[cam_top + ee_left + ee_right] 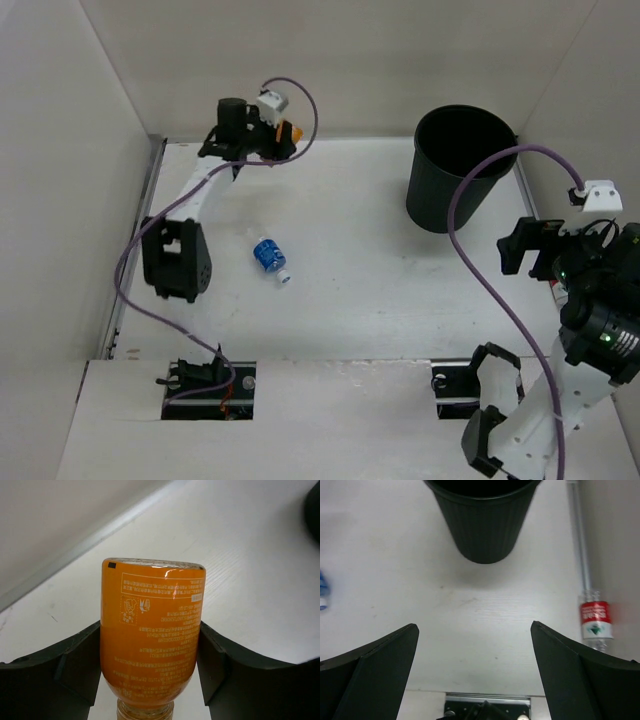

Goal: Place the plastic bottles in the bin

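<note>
Well, my left gripper (150,652) is holding the orange bottle (150,605) tight. Its two black fingers press on both sides of the bottle. The bottle's flat bottom points back at the wrist camera and its neck points away. From the top view, this arm reaches out to the far left corner of the table (380,280). The orange bottle does not touch the table there.

My right gripper (475,665) is wide open, with nothing between its fingers. It hangs over the right side of the table and looks toward the bin (482,530). The bin is round and black. It stands upright near the far right corner, well apart from the orange bottle. Its inside is too dark for me to see.

The bottle with the blue label (268,255) has a white cap. It lies on its side on the left half of the table, and nothing touches it. The bottle with the red label (594,620) lies at the right edge of the table, right beside a silver rail (579,540) and near my right gripper.
</note>
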`<state>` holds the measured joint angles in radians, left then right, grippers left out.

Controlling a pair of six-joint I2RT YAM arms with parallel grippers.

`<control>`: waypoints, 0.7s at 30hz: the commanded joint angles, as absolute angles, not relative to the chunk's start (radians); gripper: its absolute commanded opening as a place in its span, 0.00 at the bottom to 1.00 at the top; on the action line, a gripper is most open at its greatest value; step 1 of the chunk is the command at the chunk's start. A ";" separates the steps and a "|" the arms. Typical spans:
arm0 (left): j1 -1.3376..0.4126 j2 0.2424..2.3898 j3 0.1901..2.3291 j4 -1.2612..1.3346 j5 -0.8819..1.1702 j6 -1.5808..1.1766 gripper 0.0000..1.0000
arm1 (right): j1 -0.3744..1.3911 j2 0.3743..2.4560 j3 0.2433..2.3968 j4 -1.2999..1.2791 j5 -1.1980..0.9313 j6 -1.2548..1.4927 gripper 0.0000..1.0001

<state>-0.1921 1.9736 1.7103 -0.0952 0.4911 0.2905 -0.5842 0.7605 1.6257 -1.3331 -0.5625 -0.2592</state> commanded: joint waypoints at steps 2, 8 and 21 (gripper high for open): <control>-0.212 1.636 1.623 -0.041 0.737 -0.056 0.22 | -0.419 0.813 1.588 -1.161 -0.610 -0.106 1.00; -0.399 1.379 1.441 0.106 0.888 -0.345 0.20 | -0.323 0.897 1.548 -1.102 -0.883 -0.049 1.00; -0.784 1.388 1.433 0.206 0.799 -0.492 0.20 | -0.091 0.959 1.568 -0.807 -1.084 0.182 1.00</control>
